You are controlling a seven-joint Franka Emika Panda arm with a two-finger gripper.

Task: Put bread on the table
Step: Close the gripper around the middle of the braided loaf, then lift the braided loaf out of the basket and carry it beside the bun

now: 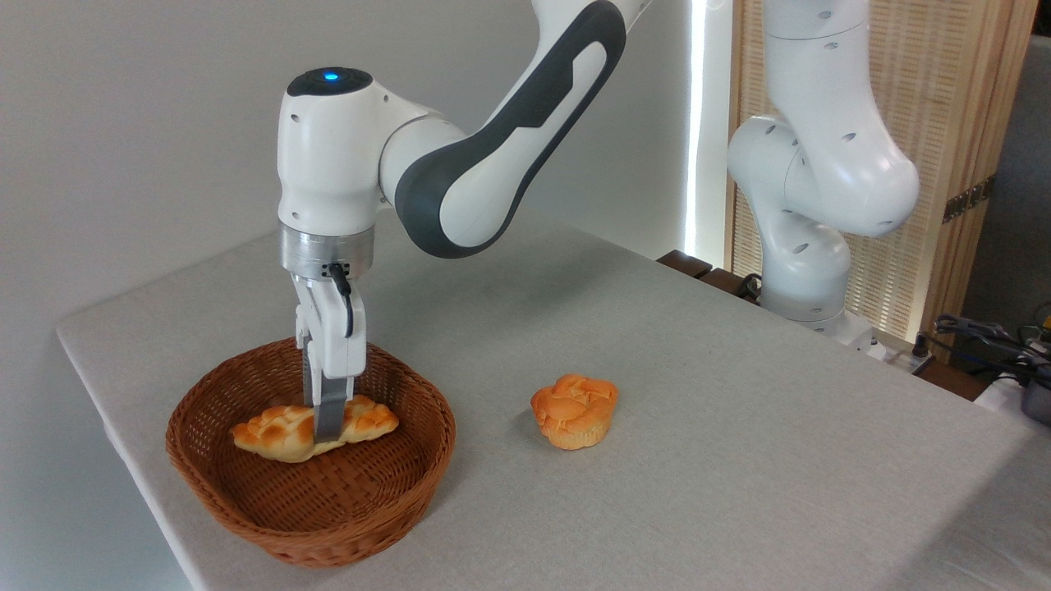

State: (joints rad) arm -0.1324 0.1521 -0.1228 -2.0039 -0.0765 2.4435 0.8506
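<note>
Camera view shows the gripper (pixel 326 423) pointing down at a slight tilt with its fingers (pixel 329 414) clenched across the middle of the bread (pixel 279 428), one finger in front of the loaf and the other behind it. The bread lies lengthwise inside the basket (pixel 378 501), low near the woven floor; whether it is touching that floor or just clear of it cannot be told. The basket stands near the front left corner of the table (pixel 698 394), with its left rim close to the left edge. Principal risk: the grasp covers only a narrow band of a long loaf, so either pointed end may sag or pivot between the fingers during a lift. A tilted end can catch on the basket wall, which may drag the light basket toward the table edge or pull the loaf free. The muffin-shaped bun (pixel 575 410) stands right of the basket on open cloth; a set-down too close could knock it.
</note>
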